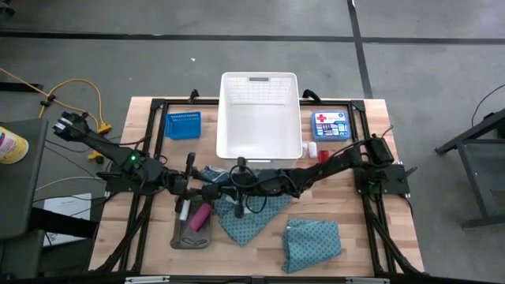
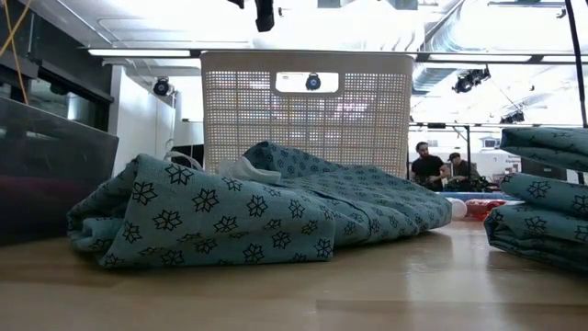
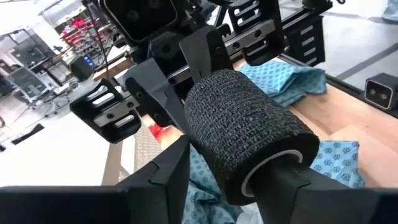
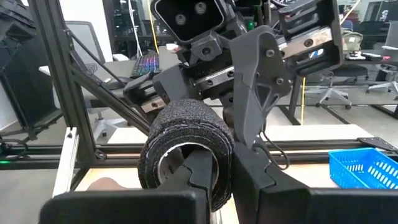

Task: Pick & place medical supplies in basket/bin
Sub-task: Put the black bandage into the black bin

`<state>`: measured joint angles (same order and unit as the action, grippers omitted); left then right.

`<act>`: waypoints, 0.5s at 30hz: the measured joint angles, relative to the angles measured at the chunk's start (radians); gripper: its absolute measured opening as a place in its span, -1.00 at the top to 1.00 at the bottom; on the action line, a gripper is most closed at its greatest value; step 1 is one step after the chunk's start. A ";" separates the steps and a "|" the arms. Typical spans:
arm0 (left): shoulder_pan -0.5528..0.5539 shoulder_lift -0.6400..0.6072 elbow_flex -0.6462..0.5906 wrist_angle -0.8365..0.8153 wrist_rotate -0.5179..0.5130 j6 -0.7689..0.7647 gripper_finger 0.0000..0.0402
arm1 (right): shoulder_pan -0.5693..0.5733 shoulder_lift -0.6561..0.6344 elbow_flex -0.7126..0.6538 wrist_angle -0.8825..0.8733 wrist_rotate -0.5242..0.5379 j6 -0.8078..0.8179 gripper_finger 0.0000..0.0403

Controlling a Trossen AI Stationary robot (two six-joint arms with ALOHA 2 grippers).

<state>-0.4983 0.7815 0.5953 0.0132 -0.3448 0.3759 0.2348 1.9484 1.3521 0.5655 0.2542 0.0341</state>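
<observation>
Both arms reach toward the desk (image 1: pixel 371 244) centre, meeting nose to nose just in front of the white basket (image 1: pixel 259 118). A black roll (image 3: pixel 242 134) sits between them: the left gripper (image 3: pixel 230 186) is closing on its wall, while the right gripper (image 4: pixel 214 171) pinches its wall, one finger inside the core. At 4 o'clock of the meeting point lies a teal cloth (image 1: pixel 248 217); a second cloth (image 1: pixel 312 243) lies beyond it.

Grey floor (image 1: pixel 237 20), seemingly bright ceiling lights (image 2: pixel 138 52)
</observation>
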 joint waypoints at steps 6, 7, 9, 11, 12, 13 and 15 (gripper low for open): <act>-0.066 0.000 0.000 -0.001 -0.114 0.012 0.54 | 0.002 0.000 0.000 -0.003 0.007 -0.001 0.86; -0.075 0.000 0.000 -0.001 -0.125 0.012 0.57 | 0.003 0.000 0.000 -0.003 0.007 -0.002 0.86; -0.092 0.000 0.000 0.001 -0.156 0.012 0.63 | 0.003 0.000 0.001 -0.003 0.008 -0.002 0.86; -0.104 0.000 0.000 0.002 -0.172 0.012 0.69 | 0.003 0.000 0.001 -0.003 0.007 -0.001 0.86; -0.106 0.000 0.000 0.003 -0.173 0.012 0.71 | 0.003 0.000 0.001 -0.004 0.006 -0.002 0.86; -0.107 0.000 0.000 0.003 -0.174 0.012 0.73 | 0.003 0.000 0.001 -0.005 0.005 -0.002 0.86; -0.108 0.000 0.000 0.003 -0.175 0.006 0.76 | 0.003 0.000 0.001 -0.006 0.004 -0.002 0.86</act>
<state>-0.6060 0.7815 0.5949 0.0166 -0.5194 0.3817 0.2379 1.9484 1.3529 0.5591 0.2586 0.0326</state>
